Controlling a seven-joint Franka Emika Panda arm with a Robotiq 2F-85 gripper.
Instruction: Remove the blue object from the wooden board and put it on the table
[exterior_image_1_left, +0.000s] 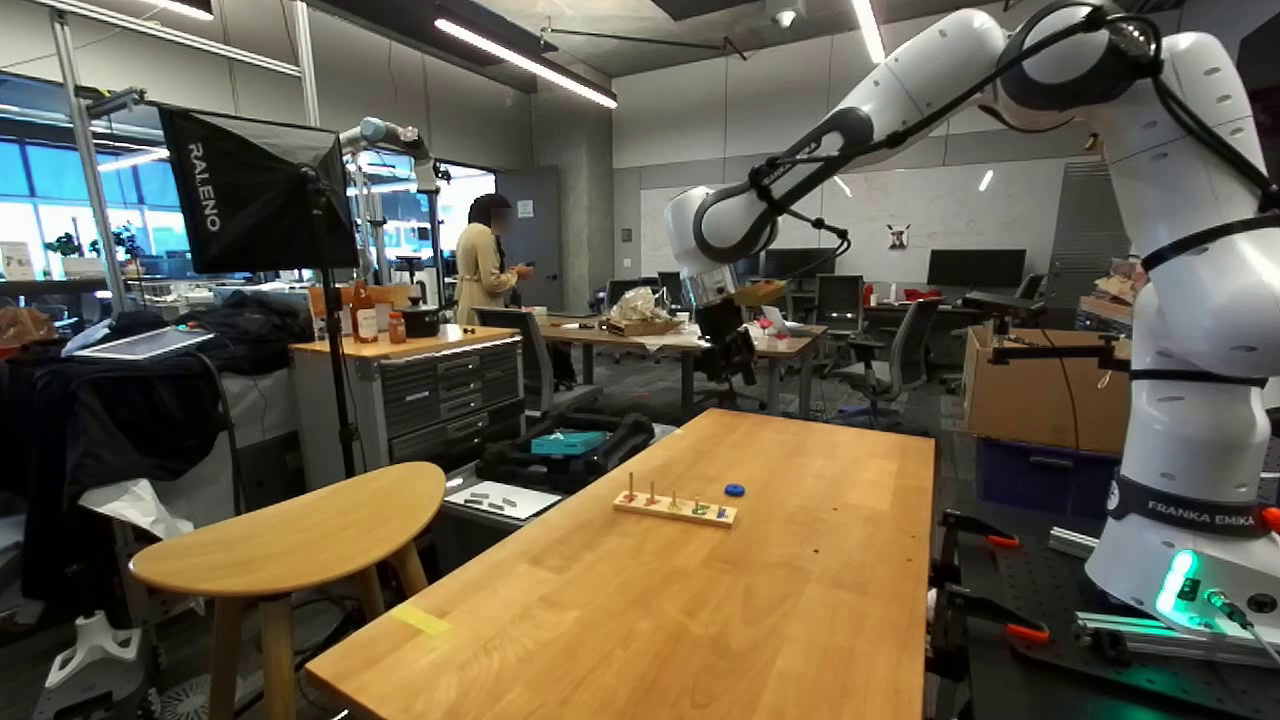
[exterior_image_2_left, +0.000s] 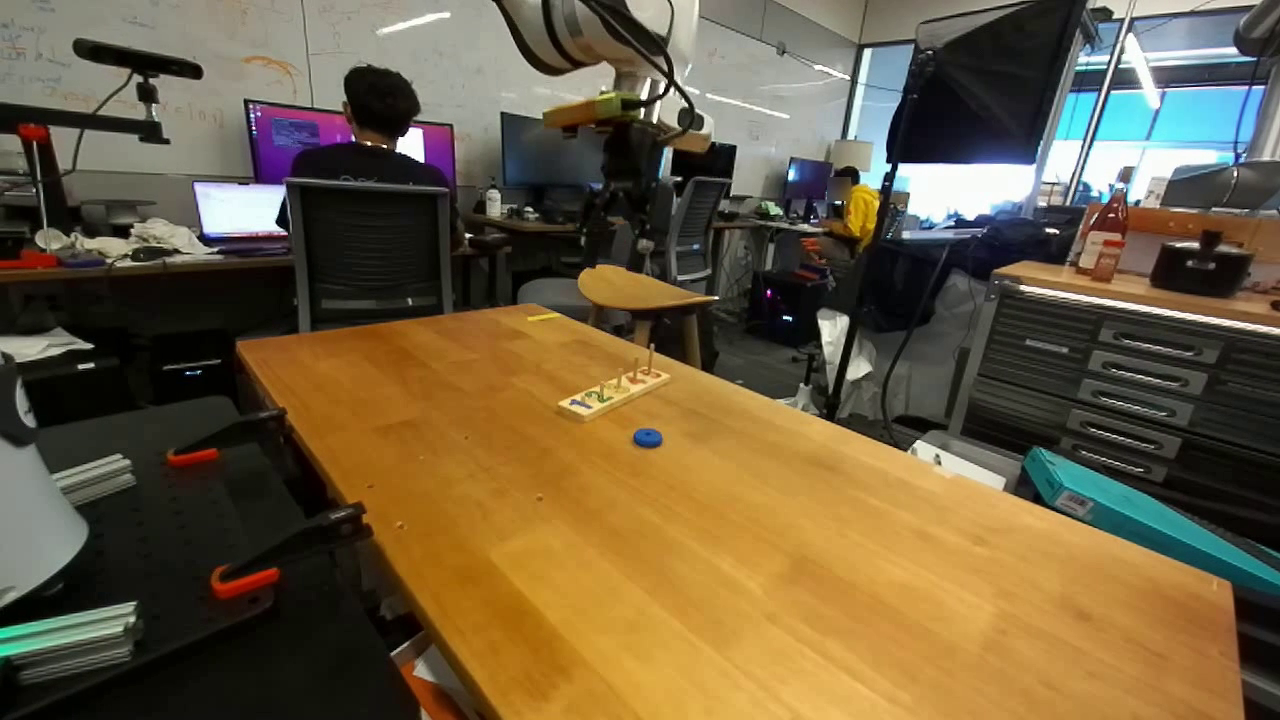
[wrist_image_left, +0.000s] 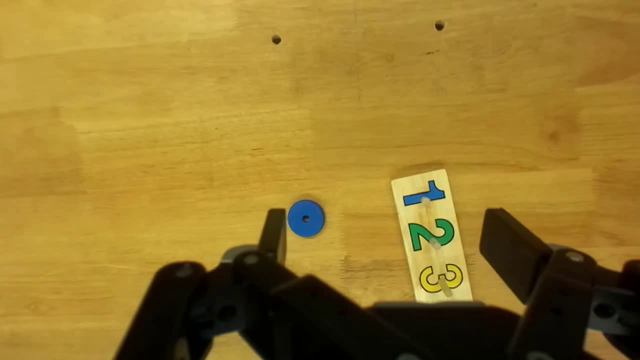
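Observation:
The blue object is a small round disc with a centre hole. It lies flat on the table beside the wooden board, apart from it, in both exterior views (exterior_image_1_left: 735, 490) (exterior_image_2_left: 648, 438) and in the wrist view (wrist_image_left: 306, 229). The wooden board (exterior_image_1_left: 648, 509) (exterior_image_2_left: 612, 404) has upright pegs and painted numbers; the wrist view (wrist_image_left: 407, 212) shows its 1, 2 and 3, the rest hidden by the gripper. The table (exterior_image_1_left: 800, 600) (exterior_image_2_left: 800, 560) (wrist_image_left: 200, 125) has a light-brown top. My gripper (exterior_image_1_left: 730, 368) (exterior_image_2_left: 618, 235) (wrist_image_left: 386, 225) is open and empty, high above the table.
A rounded wooden table (exterior_image_1_left: 300, 530) (exterior_image_2_left: 640, 290) stands near the long table's edge. Orange-handled clamps (exterior_image_1_left: 1025, 632) (exterior_image_2_left: 245, 582) sit at the robot's side. A softbox light (exterior_image_1_left: 260, 190) and a drawer cabinet (exterior_image_1_left: 440, 385) stand beyond.

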